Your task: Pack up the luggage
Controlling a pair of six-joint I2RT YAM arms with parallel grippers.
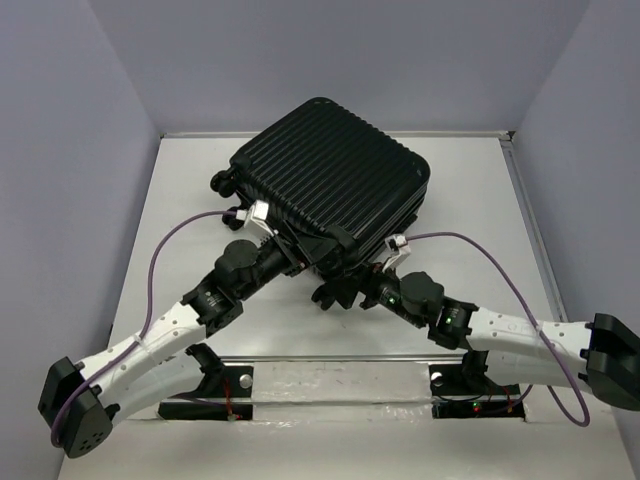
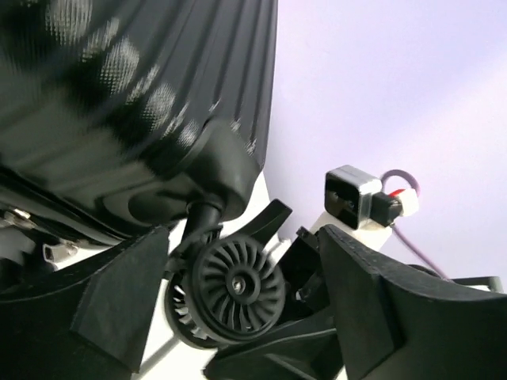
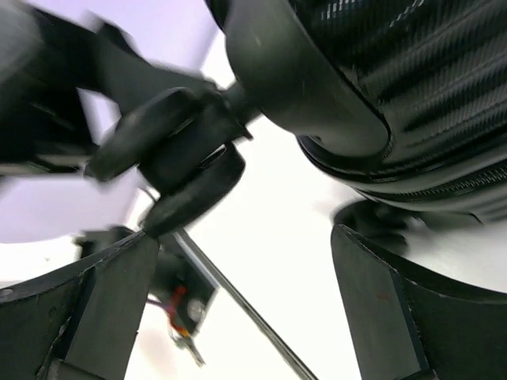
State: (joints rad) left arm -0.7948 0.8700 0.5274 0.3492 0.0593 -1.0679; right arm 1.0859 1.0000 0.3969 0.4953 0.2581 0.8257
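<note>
We see the suitcase (image 1: pixel 330 185) lying closed at the far middle of the table (image 1: pixel 180 200). The left gripper (image 2: pixel 242 249) straddles a caster wheel (image 2: pixel 238 289) and the right gripper (image 3: pixel 245 237) sits beside its wheeled edge. Both jaws are spread and grasp nothing, likely positioned to reposition the case.

Your left arm (image 1: pixel 170 330) and right arm (image 1: pixel 510 335) stretch forward, angling inward. Left gripper (image 2: pixel 242 239) and right gripper (image 3: pixel 244 237): jaws spread wide.

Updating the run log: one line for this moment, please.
luggage: closed, ribbed shell up | left hand: open, straddling caster wheel | right hand: open, empty, at luggage near edge
</note>
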